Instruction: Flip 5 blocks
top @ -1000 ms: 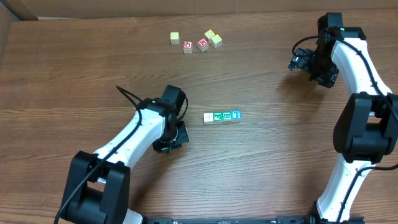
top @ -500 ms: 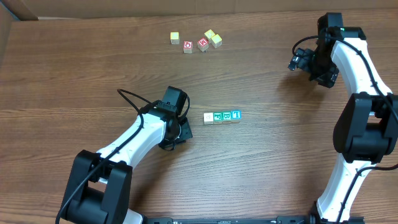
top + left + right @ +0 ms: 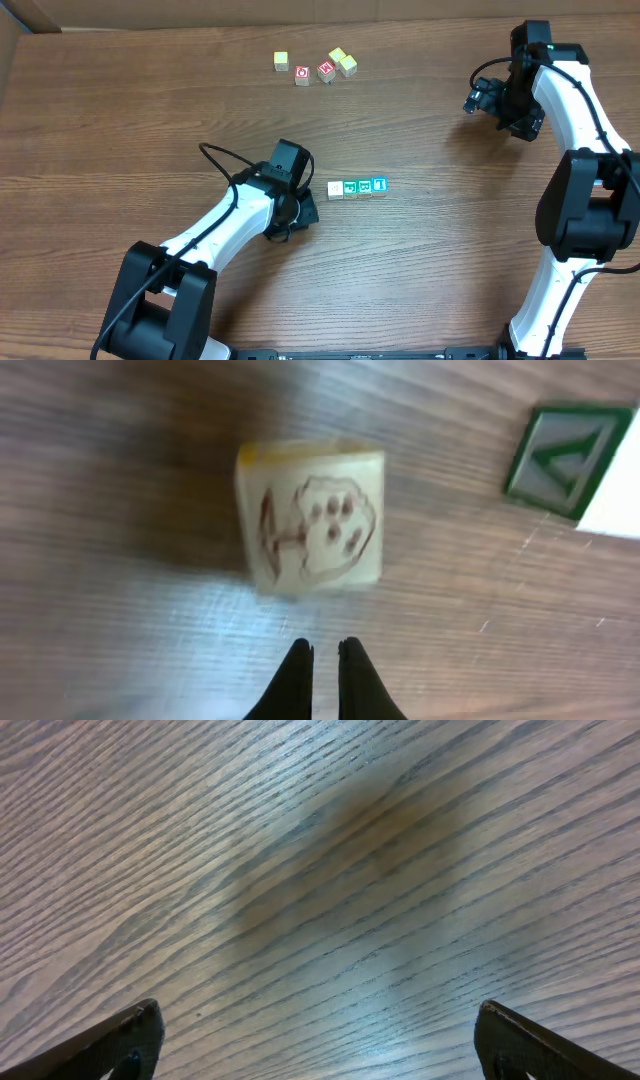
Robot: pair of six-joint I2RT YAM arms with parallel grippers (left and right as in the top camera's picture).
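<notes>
Well, we cannot say how many blocks [image 3: 357, 187] are flipped: they lie in a short row on the table [image 3: 430, 260], our left gripper [image 3: 323, 655] is closed and empty just before a whitish block [image 3: 310, 520], and the right gripper [image 3: 320, 1040] stands open far aside.

Even, bright overhead light; left-wrist close-up of block [image 3: 310, 520] blurred; soft right-wrist shadow

Just ahead of the left gripper's [image 3: 322, 650] pressed-together fingertips, the pale wooden cube with a brown drawing [image 3: 310, 517] bars the way, with a green-printed wooden cube [image 3: 567, 448] further ahead to the right, while bare brown wood-grain table [image 3: 120, 610] lies free on its left and between the right gripper's [image 3: 318, 1015] wide-spread fingers.
</notes>
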